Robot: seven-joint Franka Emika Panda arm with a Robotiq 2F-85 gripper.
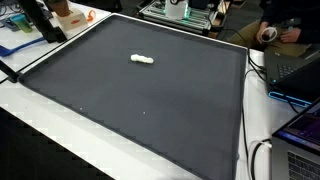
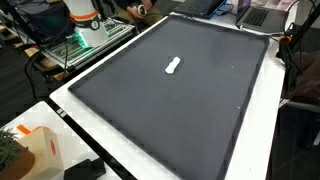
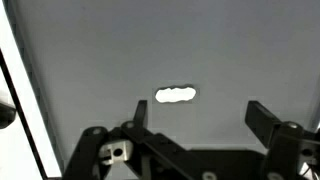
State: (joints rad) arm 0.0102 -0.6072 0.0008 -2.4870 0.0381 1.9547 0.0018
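A small white lumpy object (image 1: pixel 143 60) (image 2: pixel 173 67) lies alone on the dark grey mat (image 1: pixel 150 110) (image 2: pixel 190 110), toward its far side in both exterior views. In the wrist view the same white object (image 3: pixel 176 95) lies on the mat beyond the fingertips, slightly left of the middle of the gap. My gripper (image 3: pixel 200 115) hangs well above it, open wide, with nothing between its black fingers (image 3: pixel 262 118). Neither exterior view shows the gripper.
The mat covers a white table (image 1: pixel 60 140). Laptops (image 1: pixel 300 75) and cables (image 1: pixel 262 150) sit along one side. A white and orange carton (image 2: pixel 42 150) and a plant (image 2: pixel 10 150) stand at a corner. The mat's edge (image 3: pixel 22 90) runs down the wrist view's left.
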